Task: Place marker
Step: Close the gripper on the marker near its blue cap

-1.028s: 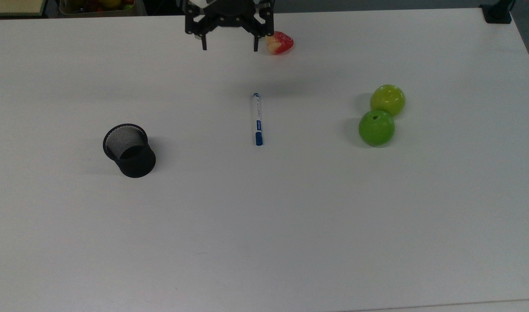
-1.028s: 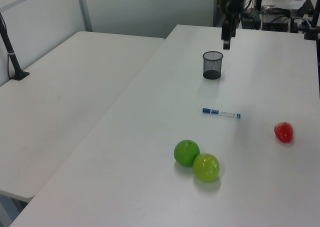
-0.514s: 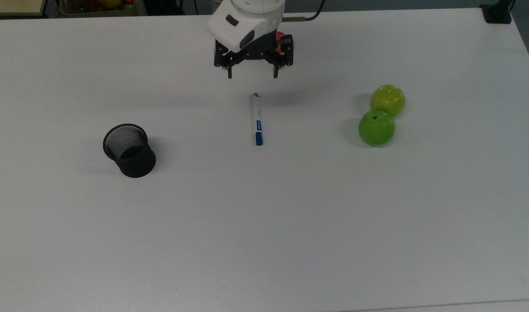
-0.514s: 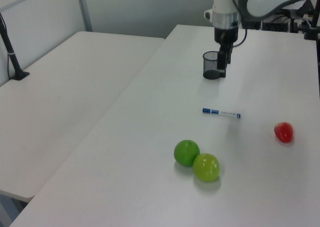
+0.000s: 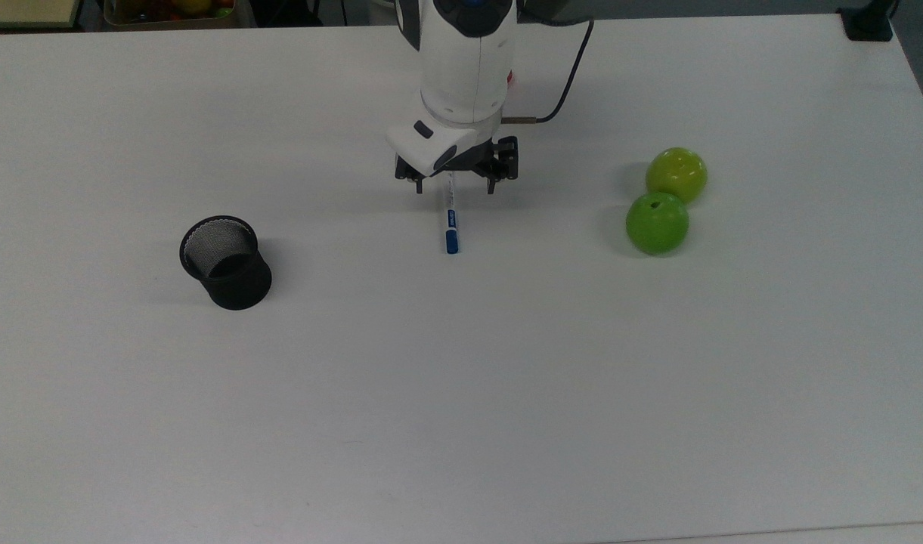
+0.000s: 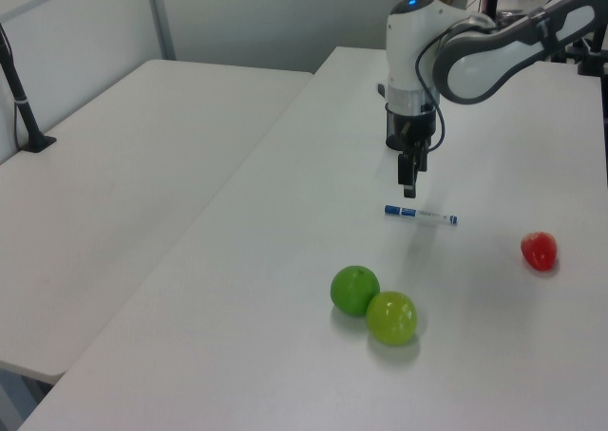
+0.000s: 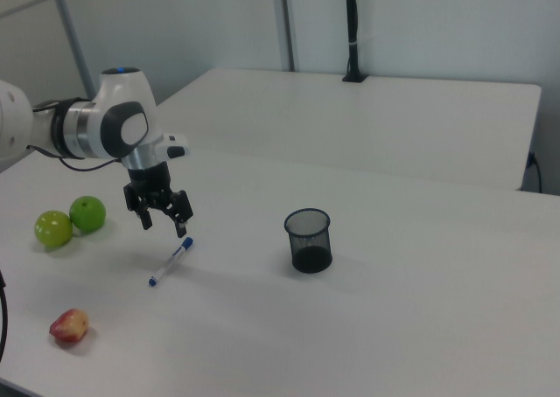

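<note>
Nothing has been grasped yet. The marker (image 5: 450,219) is seen lying flat on the white table (image 5: 461,393), untouched, its blue cap toward 6 o'clock in the top view. The gripper (image 5: 455,187) is held above its far end, fingers spread apart and empty. The black mesh cup (image 5: 226,263) waits at 9 o'clock of the marker, well apart. Descent, grasp, carry and release are judged as all left.

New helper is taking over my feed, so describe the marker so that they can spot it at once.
On the white table, look between the black mesh cup and the two green apples. The marker lies flat there, under the open gripper. It is the only slim white stick, with a blue cap.
</note>
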`<control>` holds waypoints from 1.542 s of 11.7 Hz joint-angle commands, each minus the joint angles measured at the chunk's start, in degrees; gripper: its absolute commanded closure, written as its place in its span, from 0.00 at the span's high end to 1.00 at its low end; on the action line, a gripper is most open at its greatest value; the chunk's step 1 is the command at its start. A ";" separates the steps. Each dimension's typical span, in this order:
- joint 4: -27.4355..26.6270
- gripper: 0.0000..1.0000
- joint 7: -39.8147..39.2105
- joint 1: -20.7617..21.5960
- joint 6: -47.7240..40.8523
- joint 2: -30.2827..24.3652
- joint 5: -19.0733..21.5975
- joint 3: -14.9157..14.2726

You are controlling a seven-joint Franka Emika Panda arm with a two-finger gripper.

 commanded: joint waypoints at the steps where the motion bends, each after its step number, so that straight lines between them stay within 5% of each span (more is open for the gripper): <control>1: -0.57 1.00 1.23 0.19 2.88 2.13 -0.51 -0.25; 9: 0.04 0.94 1.14 -1.31 8.50 6.62 -1.92 -0.52; 14: 0.13 0.40 1.14 -1.48 8.77 6.97 -1.92 -0.61; 18: 0.22 0.14 1.23 -1.40 8.77 6.97 -1.92 -0.61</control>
